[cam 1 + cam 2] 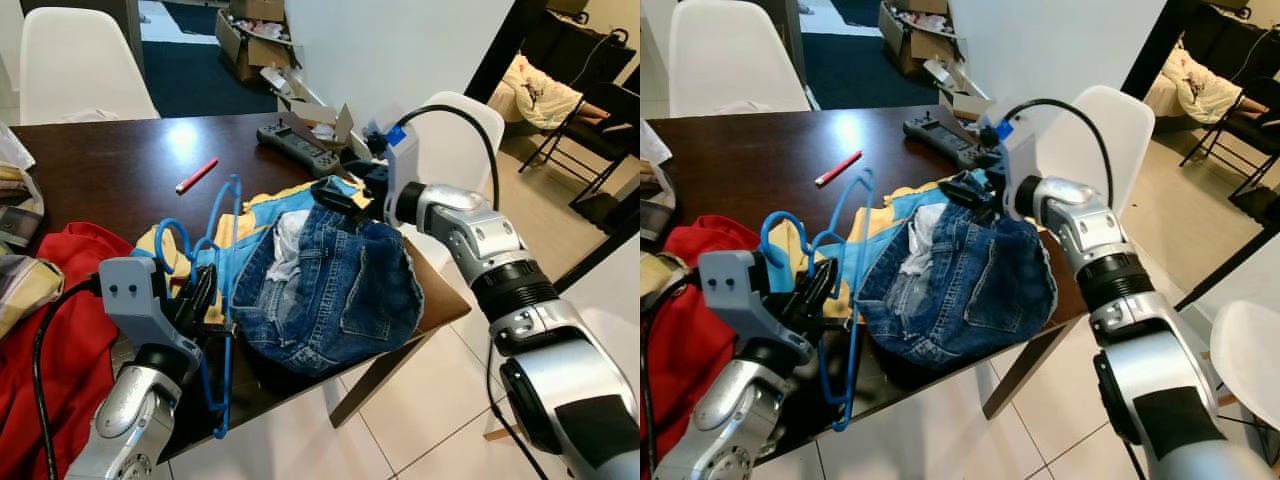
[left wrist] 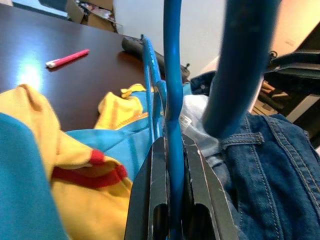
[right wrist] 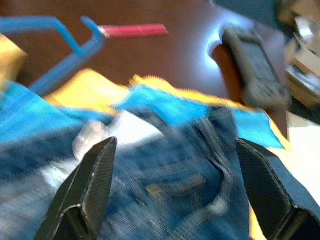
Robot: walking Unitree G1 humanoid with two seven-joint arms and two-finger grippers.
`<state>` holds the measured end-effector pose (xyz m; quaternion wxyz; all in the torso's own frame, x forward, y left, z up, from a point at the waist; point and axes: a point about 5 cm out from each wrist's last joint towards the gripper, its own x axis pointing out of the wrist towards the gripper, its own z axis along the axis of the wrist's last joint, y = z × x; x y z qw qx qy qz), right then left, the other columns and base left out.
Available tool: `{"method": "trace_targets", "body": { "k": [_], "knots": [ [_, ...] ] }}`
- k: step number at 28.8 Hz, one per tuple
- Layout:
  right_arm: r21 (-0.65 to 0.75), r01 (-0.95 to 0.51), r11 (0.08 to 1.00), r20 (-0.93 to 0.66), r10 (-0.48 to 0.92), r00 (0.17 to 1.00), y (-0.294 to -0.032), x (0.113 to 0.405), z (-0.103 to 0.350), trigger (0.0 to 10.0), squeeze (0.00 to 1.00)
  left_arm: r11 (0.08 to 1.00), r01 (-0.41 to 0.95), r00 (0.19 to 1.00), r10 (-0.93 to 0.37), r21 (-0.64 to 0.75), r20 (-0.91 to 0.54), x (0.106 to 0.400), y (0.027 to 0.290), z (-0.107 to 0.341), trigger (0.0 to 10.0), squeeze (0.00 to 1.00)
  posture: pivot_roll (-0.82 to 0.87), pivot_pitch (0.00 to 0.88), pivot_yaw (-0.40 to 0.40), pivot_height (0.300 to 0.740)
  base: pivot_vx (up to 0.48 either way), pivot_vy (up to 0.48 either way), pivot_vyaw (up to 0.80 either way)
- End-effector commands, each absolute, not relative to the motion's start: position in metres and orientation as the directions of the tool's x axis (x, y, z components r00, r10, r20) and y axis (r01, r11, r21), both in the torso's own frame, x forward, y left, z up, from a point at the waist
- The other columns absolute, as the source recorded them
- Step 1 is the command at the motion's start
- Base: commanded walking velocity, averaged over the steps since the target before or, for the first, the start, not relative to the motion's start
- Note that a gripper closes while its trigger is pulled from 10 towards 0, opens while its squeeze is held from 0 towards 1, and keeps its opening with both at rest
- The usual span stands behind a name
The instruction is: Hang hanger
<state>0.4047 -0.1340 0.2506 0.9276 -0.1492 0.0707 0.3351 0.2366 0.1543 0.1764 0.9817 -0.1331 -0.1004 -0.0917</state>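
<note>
Left wrist view: left gripper [image 2: 172, 195] jaws clamped on blue hanger [image 2: 171, 90].
Right gripper [image 3: 175, 187]: jaws wide over jeans [image 1: 330, 290].
Progress: hanger held, not yet hung.

Home dining room, dark table [image 1: 110, 160], white chairs [image 1: 75, 65], tiled floor [image 1: 430, 400]

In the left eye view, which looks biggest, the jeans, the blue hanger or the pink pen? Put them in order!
Largest to smallest:
1. Blue denim jeans
2. Blue plastic hanger, long but thin, held by the left gripper
3. Pink pen, though it lies farther from the camera
</note>
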Motion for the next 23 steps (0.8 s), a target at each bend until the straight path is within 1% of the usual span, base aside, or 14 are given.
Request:
{"method": "trace_targets", "body": {
  "k": [1,4,6,8,13,16,17,18,23],
  "knots": [
    [-0.243,-0.616,0.750,-0.271,0.557,0.785,-0.147,0.406,0.251,10.0,0.00,0.943,0.214,0.966,-0.165,-0.256,0.198,0.235,0.149,0.170,10.0,0.00,0.12,0.106,-0.228,0.740,0.000,0.000,0.00],
    [-0.226,-0.628,0.745,-0.320,0.552,0.770,-0.155,0.407,0.249,10.0,0.00,0.942,0.220,0.964,-0.171,-0.254,0.202,0.235,0.147,0.170,10.0,0.00,0.12,0.105,-0.227,0.740,0.000,0.000,0.00],
    [-0.226,-0.628,0.745,-0.320,0.552,0.770,-0.155,0.407,0.249,10.0,0.00,0.942,0.220,0.964,-0.171,-0.254,0.202,0.235,0.147,0.170,10.0,0.00,0.12,0.105,-0.227,0.740,0.000,0.000,0.00],
    [-0.217,-0.576,0.788,-0.315,0.502,0.806,-0.162,0.411,0.247,10.0,0.00,0.940,0.229,0.961,-0.178,-0.251,0.210,0.236,0.145,0.171,10.0,0.00,0.12,0.106,-0.230,0.740,0.000,0.000,0.00],
    [-0.180,-0.527,0.831,-0.290,0.467,0.835,-0.163,0.414,0.244,10.0,0.00,0.939,0.237,0.958,-0.184,-0.250,0.219,0.236,0.143,0.172,10.0,0.00,0.12,0.109,-0.227,0.740,0.000,0.000,0.00],
    [-0.180,-0.441,0.879,-0.258,0.390,0.884,-0.162,0.418,0.234,10.0,0.00,0.938,0.251,0.952,-0.194,-0.239,0.236,0.234,0.140,0.177,10.0,0.00,0.14,0.126,-0.226,0.740,0.000,0.000,0.00],
    [-0.180,-0.441,0.879,-0.258,0.390,0.884,-0.162,0.418,0.234,10.0,0.00,0.938,0.251,0.952,-0.194,-0.239,0.236,0.234,0.140,0.177,10.0,0.00,0.14,0.126,-0.226,0.740,0.000,0.000,0.00],
    [-0.177,-0.407,0.896,-0.252,0.358,0.899,-0.162,0.418,0.230,10.0,0.00,0.939,0.252,0.951,-0.195,-0.236,0.239,0.232,0.140,0.179,10.0,0.00,0.15,0.130,-0.227,0.740,0.000,0.000,0.00],
    [-0.174,-0.387,0.906,-0.251,0.339,0.907,-0.163,0.419,0.227,10.0,0.00,0.939,0.252,0.951,-0.195,-0.234,0.241,0.232,0.140,0.180,10.0,0.00,0.15,0.132,-0.227,0.740,0.000,0.000,0.00]
  ]
}}
